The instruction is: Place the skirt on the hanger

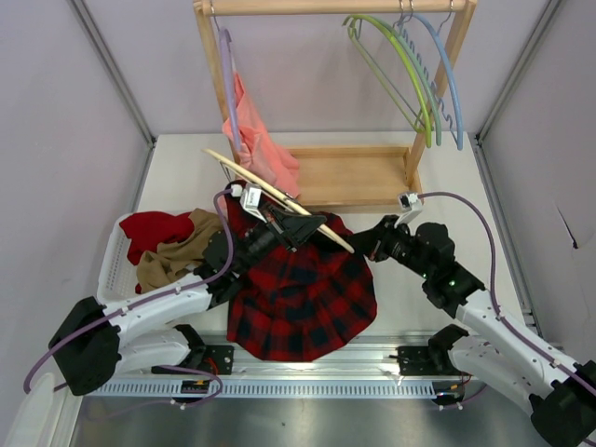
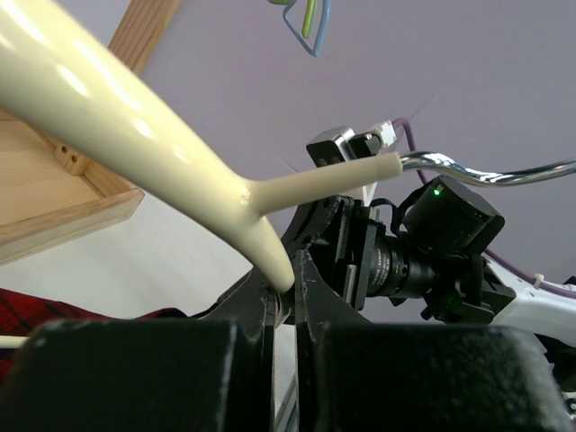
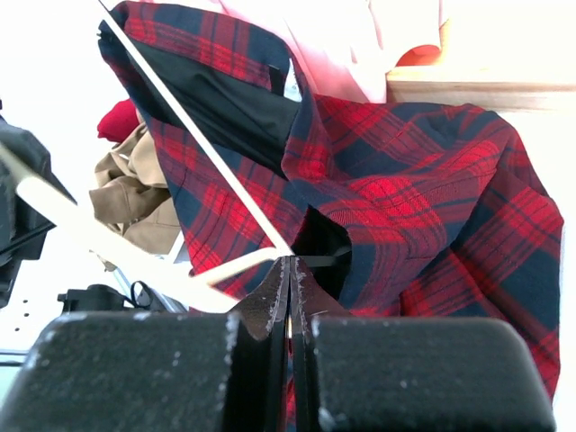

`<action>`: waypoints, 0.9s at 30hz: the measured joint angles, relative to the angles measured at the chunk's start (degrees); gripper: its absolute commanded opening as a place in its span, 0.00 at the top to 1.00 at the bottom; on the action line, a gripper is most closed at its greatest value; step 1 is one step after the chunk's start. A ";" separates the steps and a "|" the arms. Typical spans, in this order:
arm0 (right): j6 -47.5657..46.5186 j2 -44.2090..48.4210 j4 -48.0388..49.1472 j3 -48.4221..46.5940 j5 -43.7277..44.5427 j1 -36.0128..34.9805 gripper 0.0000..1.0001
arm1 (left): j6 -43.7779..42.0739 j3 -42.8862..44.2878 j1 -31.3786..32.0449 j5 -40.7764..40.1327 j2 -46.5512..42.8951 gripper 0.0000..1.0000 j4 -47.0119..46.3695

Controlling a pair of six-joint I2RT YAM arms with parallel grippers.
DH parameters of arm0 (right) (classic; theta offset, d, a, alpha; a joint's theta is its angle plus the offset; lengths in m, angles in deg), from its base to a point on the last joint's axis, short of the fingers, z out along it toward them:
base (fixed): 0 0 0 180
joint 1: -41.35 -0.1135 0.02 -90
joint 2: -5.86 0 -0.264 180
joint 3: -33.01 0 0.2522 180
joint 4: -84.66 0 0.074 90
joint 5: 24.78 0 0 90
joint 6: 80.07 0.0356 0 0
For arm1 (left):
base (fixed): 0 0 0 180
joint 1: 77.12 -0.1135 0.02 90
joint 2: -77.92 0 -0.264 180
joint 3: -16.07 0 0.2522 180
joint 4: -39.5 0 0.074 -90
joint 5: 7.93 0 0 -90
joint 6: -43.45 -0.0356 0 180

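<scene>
The red and black plaid skirt (image 1: 303,298) lies spread on the table between the arms, its waist end lifted. It also fills the right wrist view (image 3: 423,198). The cream hanger (image 1: 270,191) slants above the waist end. My left gripper (image 1: 291,223) is shut on the hanger's middle (image 2: 162,153), below its metal hook (image 2: 486,171). My right gripper (image 1: 368,244) is shut at the hanger's right tip. Its jaws pinch a thin black strap (image 3: 331,260) at the skirt's waist opening, touching the hanger's end (image 3: 135,261).
A wooden rack (image 1: 354,177) stands at the back, with a pink garment (image 1: 256,140) on a lilac hanger (image 1: 228,84) and green and blue hangers (image 1: 419,84). A white basket (image 1: 112,265) at left holds red cloth (image 1: 154,228) and tan cloth (image 1: 177,256).
</scene>
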 measured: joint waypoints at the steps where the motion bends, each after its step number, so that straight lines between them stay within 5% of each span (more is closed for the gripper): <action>1: 0.00 0.28 -0.26 0.02 -0.11 -0.07 1.00 | -0.04 0.02 -0.15 -0.07 -0.02 1.00 -0.02; 16: -0.31 0.63 -0.07 0.79 -2.40 -0.31 1.00 | -0.46 0.02 -1.01 -0.11 0.37 1.00 -0.02; 27: -0.76 -1.29 0.42 0.79 -4.02 -0.28 1.00 | -1.95 0.26 -1.42 6.91 3.91 1.00 -4.02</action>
